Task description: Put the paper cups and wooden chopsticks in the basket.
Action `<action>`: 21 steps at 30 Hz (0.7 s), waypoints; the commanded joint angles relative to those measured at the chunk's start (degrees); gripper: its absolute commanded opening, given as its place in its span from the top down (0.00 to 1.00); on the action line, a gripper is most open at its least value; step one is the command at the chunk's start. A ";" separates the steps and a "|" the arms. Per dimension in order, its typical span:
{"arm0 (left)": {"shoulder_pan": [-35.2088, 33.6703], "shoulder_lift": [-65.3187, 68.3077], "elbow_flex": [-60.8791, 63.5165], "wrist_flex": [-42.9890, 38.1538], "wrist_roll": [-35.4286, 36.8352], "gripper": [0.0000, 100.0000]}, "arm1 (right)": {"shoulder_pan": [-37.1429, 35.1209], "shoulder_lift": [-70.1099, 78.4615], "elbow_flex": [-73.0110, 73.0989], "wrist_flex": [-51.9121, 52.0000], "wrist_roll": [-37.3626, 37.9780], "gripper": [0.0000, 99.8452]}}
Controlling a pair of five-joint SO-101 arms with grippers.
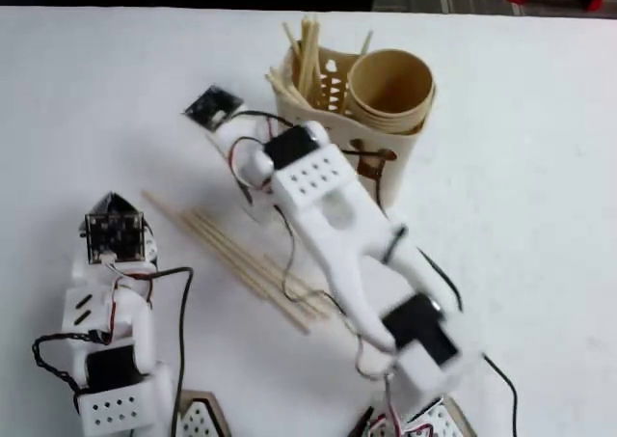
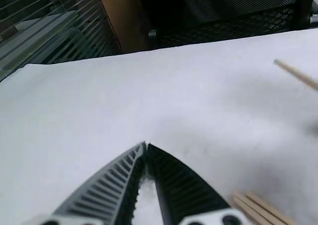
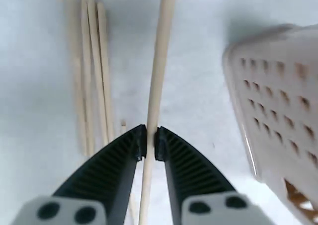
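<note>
- Two grippers are over the white table [image 1: 525,215], one on each arm.
- Its own wrist view shows the right gripper [image 3: 150,135] pinched tight on a single wooden chopstick [image 3: 158,71]. The stick runs straight out past the fingertips, and the two black jaws press on it from either side.
- Just beside that held stick stands the pale perforated basket [image 3: 278,101], and on the stick's other side a row of loose chopsticks [image 3: 92,71] lies flat on the table.
- From the high view, the right arm stretches from the near edge of the table across to the basket [image 1: 397,172], and its wrist hangs close against the basket's wall.
- Inside the basket sits a nested stack of paper cups [image 1: 390,88], mouths up; it looks like several cups, though the rims are too close together to count.
- Next to the cups, a bundle of chopsticks [image 1: 307,51] stands upright in the basket, with the tips poking above its rim.
- The loose chopsticks [image 1: 231,249] lie in a slanted line on the table between the two arms.
- The left gripper [image 2: 146,146] is closed with its tips meeting and nothing between them, and it sits low over the bare table.
- A few chopstick ends [image 2: 261,208] lie near the left gripper.
</note>
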 commanded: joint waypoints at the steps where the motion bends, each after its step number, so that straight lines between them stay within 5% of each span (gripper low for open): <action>1: -0.22 -0.92 -0.18 -1.41 0.00 0.97 | 0.04 -15.08 2.81 -1.10 -4.66 0.98; 9: -0.22 -0.92 -0.18 -1.41 0.00 0.97 | 0.22 -31.43 4.57 -9.36 -18.20 0.98; 21: -0.22 -0.92 -0.18 -1.41 0.00 0.97 | 7.60 -32.13 4.66 -39.34 -18.73 0.98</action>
